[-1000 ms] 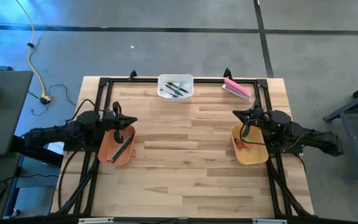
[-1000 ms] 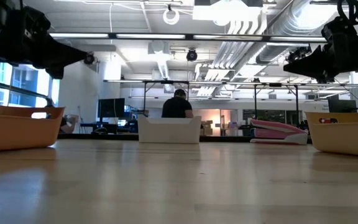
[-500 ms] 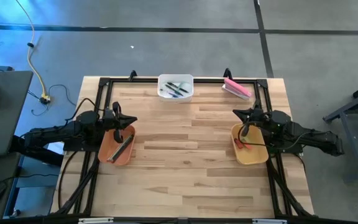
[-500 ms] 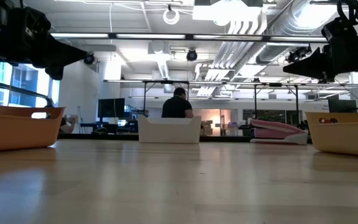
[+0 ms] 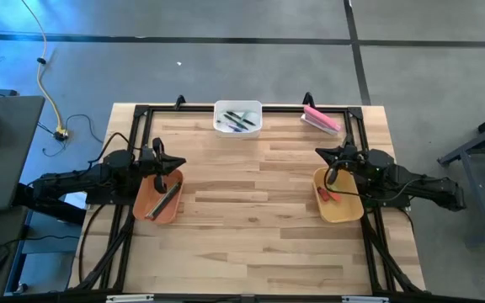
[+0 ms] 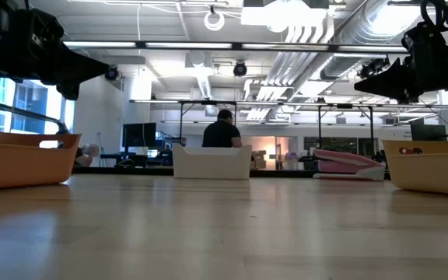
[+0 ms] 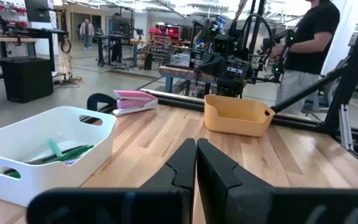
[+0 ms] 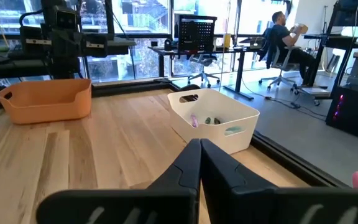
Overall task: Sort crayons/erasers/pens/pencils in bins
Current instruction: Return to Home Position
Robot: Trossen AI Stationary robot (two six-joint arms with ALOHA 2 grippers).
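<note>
Only the wrist views settle the pincers. The left gripper has its two dark fingers pressed flat together with nothing between them, and the right gripper is likewise closed and empty. From above, neither closure can be read.

What the high view gives is the layout. The left arm reaches in across the left edge of the tabletop, stretched low and nearly level. Its gripper is over the orange-brown bin, which sits near that edge about midway along it. The right arm mirrors this across the right edge, with its gripper over the mustard yellow bin. The white bin stands at the middle of the far edge, and a pink and white stapler lies near the far right corner.

The contents also show from above. Pencils lie slanted in the orange-brown bin, a red crayon lies in the mustard yellow bin, and pens lie in the white bin. The left wrist view shows green and teal sticks among those pens.

The low view shows only the bins' outer walls and hides what is inside. It does show both arms held above the bins, clear of their rims. Behind the white bin, out in the room, a person sits facing away.
</note>
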